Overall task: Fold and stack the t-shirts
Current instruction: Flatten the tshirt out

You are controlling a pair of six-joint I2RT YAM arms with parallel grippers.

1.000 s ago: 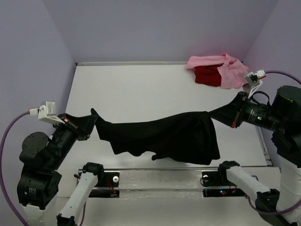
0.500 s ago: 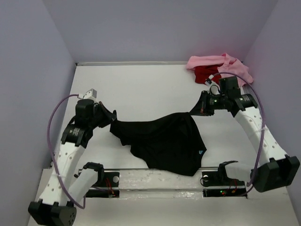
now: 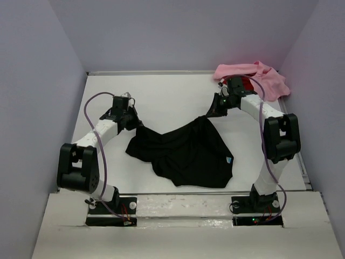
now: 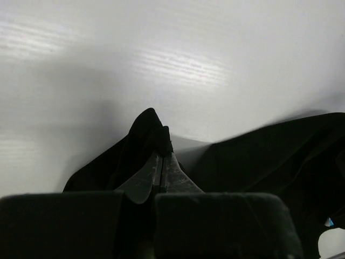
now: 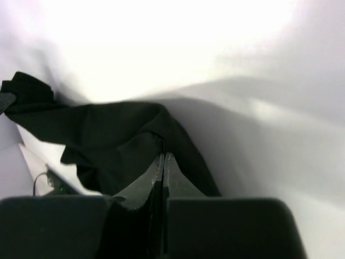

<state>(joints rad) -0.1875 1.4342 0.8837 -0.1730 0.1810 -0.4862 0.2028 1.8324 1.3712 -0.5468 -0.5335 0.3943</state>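
The black t-shirt (image 3: pixel 186 156) lies crumpled on the white table, stretched between both grippers, with a small light label near its right hem. My left gripper (image 3: pixel 136 125) is shut on its left corner; in the left wrist view the fingers (image 4: pixel 161 156) pinch black cloth (image 4: pixel 145 129). My right gripper (image 3: pixel 212 113) is shut on the shirt's upper right corner; in the right wrist view the gripper (image 5: pixel 163 156) pinches a fold of it (image 5: pixel 108 135). The pink t-shirt (image 3: pixel 264 80) and the red t-shirt (image 3: pixel 237 86) lie bunched together at the far right corner.
The white table (image 3: pixel 172 97) is walled by lilac panels on three sides. A metal rail (image 3: pixel 183 202) with the arm bases runs along the near edge. The right arm's cable loops over the pink and red pile.
Both arms have come down toward the table and closer together, lowering the black shirt with them. The shirt went from hanging stretched in the air to lying on the table.
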